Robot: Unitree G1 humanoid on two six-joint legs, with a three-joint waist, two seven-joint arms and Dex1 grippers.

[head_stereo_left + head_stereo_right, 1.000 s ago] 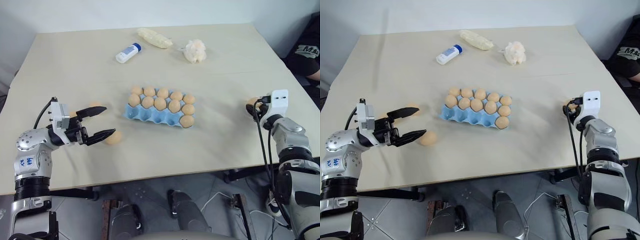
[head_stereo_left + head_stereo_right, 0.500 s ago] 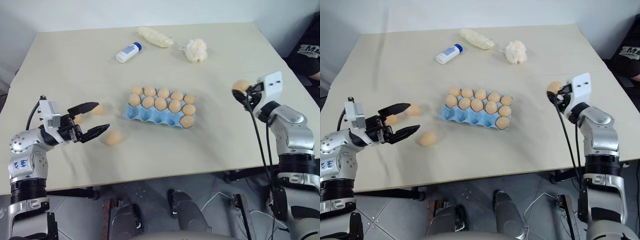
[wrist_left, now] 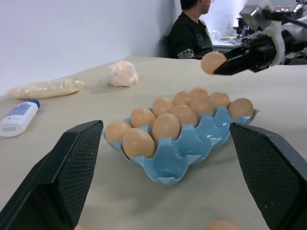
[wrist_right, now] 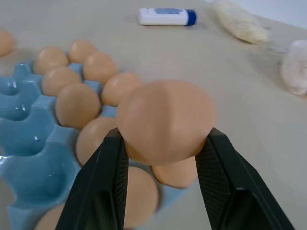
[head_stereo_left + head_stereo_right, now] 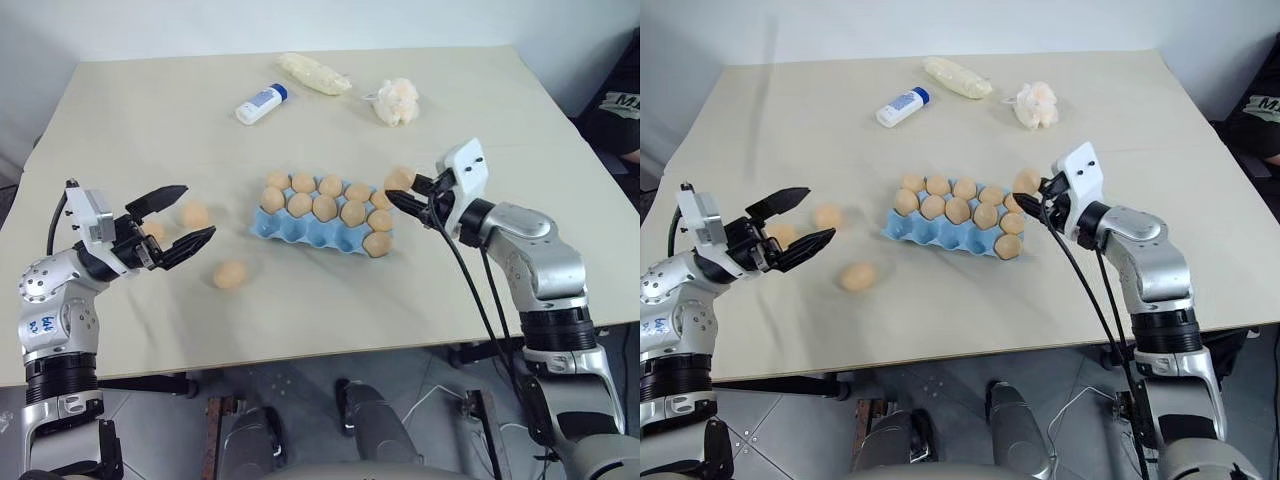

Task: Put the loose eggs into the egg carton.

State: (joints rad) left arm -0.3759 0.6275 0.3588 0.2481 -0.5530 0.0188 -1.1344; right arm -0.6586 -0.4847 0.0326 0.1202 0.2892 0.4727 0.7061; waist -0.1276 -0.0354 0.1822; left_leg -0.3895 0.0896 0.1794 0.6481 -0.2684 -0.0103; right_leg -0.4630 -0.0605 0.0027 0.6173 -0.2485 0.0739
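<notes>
No readable text on the bottle [image 5: 261,102] label but "MA" can be read on the seated person's black sleeve.

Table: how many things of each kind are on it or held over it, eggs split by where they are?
Eggs in the egg carton: 11
Loose eggs lying free: 3
Egg in the right gripper: 1
egg carton itself: 1
White bottle: 1
Yellow bag: 1
Tissue wad: 1
Total: 19

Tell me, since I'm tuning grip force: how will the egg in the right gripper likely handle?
The egg is smooth and rounded, so it could probably slip between the right gripper's two narrow fingers if squeezed lightly. It looks thin-shelled, so likely fragile under hard squeezing. Released on the flat table, it would probably roll; the egg carton cups should stop that.
</notes>
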